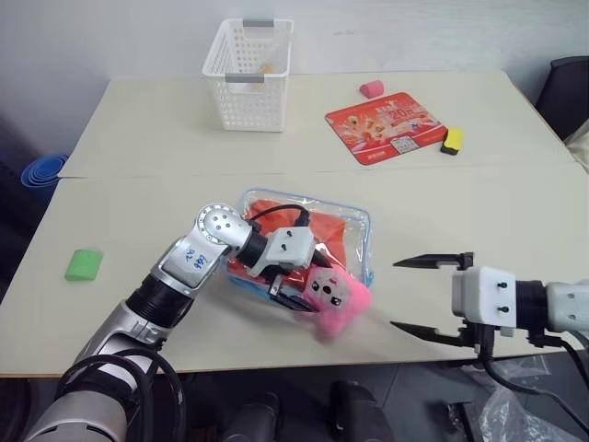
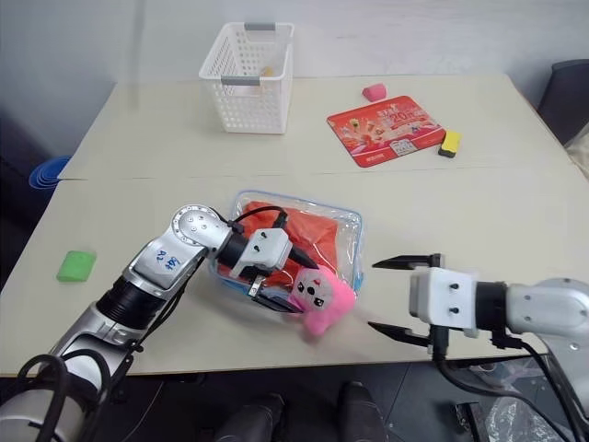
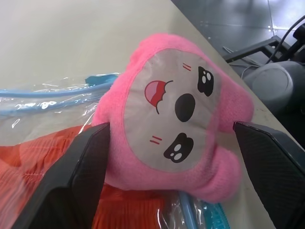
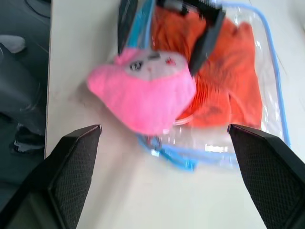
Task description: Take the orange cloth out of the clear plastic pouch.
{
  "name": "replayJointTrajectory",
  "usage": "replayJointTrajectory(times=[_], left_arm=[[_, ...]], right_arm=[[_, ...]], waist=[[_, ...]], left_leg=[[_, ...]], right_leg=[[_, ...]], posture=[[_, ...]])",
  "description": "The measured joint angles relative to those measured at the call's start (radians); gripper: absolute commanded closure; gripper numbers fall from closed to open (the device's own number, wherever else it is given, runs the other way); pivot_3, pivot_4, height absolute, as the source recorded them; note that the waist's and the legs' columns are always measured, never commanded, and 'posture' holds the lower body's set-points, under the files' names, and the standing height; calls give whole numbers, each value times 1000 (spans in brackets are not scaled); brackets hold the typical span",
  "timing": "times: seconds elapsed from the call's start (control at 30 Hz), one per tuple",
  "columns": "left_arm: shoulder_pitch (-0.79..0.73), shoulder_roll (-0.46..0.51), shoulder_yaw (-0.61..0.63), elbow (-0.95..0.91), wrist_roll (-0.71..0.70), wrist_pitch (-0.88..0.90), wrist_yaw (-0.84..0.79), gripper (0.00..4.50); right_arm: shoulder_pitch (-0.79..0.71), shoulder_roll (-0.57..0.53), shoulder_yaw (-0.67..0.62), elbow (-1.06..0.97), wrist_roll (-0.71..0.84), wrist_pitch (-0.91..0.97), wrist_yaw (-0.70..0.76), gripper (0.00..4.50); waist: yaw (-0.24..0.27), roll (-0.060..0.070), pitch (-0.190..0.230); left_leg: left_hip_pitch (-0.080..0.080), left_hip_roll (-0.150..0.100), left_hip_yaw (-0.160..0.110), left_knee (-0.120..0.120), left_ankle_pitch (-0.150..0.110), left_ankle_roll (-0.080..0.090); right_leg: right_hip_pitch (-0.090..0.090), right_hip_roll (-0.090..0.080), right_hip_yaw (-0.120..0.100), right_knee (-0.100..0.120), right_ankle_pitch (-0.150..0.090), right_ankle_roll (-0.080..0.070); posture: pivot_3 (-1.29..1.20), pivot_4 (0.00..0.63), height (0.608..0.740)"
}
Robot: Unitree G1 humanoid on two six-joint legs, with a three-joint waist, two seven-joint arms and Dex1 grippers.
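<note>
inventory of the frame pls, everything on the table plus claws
clear plastic pouch: 1, clear with light blue edging, near table middle
orange cloth: 1, orange-red, inside the pouch
plush charm: 1, pink, at the pouch's near edge
basket: 1, white mesh, far side
printed card: 1, red, far right
small block: 1, yellow and black, beside the card
small pink item: 1, behind the card
green block: 1, left side
table: 1, beige
left claw: open around the plush charm
right claw: open, right of the pouch

silver arms, black-fingered white claws
</note>
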Motion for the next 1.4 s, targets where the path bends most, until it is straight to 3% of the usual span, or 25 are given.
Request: replayJointTrajectory(times=[0.13,0.37,0.4,0.7,0.83,1.17,1.4], left_arm=[[24,10,8,-49,-28,27,-43,2009],[74,66,23,-155,-55,60,-77,4326],[84,77,22,-170,-58,61,-88,4478],[119,163,10,-242,-31,49,-136,4478],[122,159,10,-245,-24,48,-123,4500],[149,158,11,-268,-14,48,-85,4500],[160,159,18,-268,-11,51,-58,4500]], right_arm=[[26,0,9,70,-88,-83,-12,0],[-30,26,130,115,-152,-179,-34,0],[-45,27,147,127,-161,-195,-38,0],[-262,73,362,335,-343,-436,-66,0],[-343,111,425,418,-375,-498,-75,889],[-380,119,462,479,-379,-568,-59,4407],[-390,119,463,494,-375,-587,-53,4458]], waist=[[-6,0,0],[-9,0,0],[-9,0,0],[-7,0,0],[-9,0,0],[-9,0,0],[-9,0,0]], left_leg=[[1,0,1,0,0,0],[1,0,1,0,0,0],[1,0,1,0,0,0],[1,0,0,0,0,0],[0,0,1,0,0,0],[0,0,0,0,0,0],[1,0,1,0,0,0]], right_leg=[[0,0,0,1,0,0],[0,0,0,1,0,0],[0,0,0,1,0,0],[0,0,0,0,0,0],[0,0,0,0,0,0],[0,1,0,0,0,0],[0,1,0,0,0,0]], posture=[[0,150,740],[0,150,740],[0,150,740],[0,150,740],[0,150,740],[0,150,740],[0,150,740]])
